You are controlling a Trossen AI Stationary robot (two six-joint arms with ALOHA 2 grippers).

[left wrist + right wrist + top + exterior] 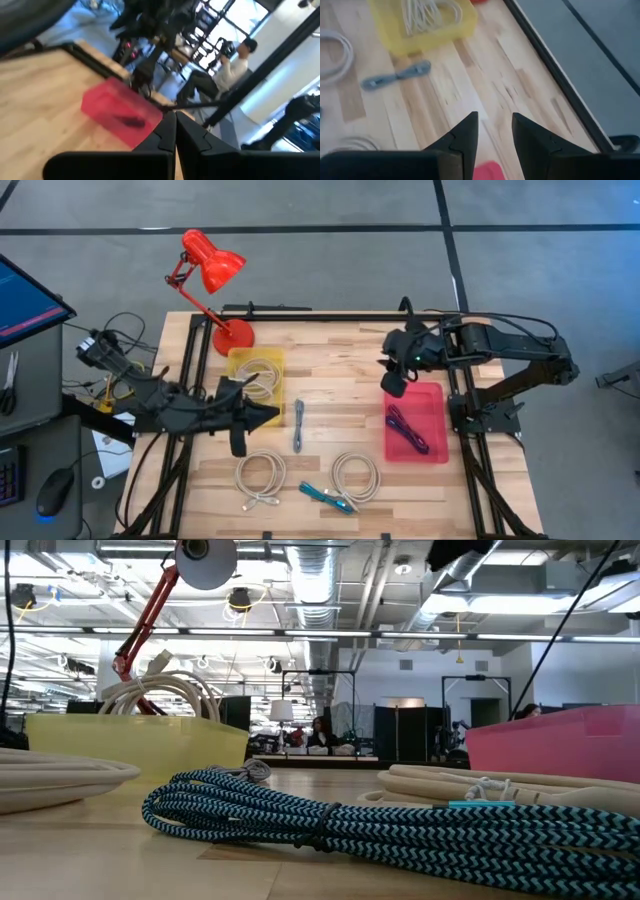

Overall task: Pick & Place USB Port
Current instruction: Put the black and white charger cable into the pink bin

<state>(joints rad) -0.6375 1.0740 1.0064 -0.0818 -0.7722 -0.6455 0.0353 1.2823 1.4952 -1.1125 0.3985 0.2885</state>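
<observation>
On the left side of the wooden table [330,355], the left gripper [268,415] hangs just beside the yellow bin [256,373], its jaws pressed together and holding nothing, as the left wrist view shows. That bin holds a coil of white cable [262,372], and the red desk lamp [212,270] stands at the bin's far corner. Just right of the left gripper lies a grey cable [298,425], bundled into a short straight strip on the bare wood. Nearer the front edge are two loose white cable coils [260,476], one left and one right, with a teal braided cable [326,495] between them; in the low view its weave is a dark and teal zigzag, folded into a long hank.

Further right, the pink bin [432,445] sits by the right arm's base and holds a dark purple cable [407,430], folded into a narrow bundle lying slantwise on the bin floor. Over the bin's far edge hovers the right gripper [394,383], its jaws parted by a clear gap with nothing between them, seen in the right wrist view above bare wood and a corner of pink.
</observation>
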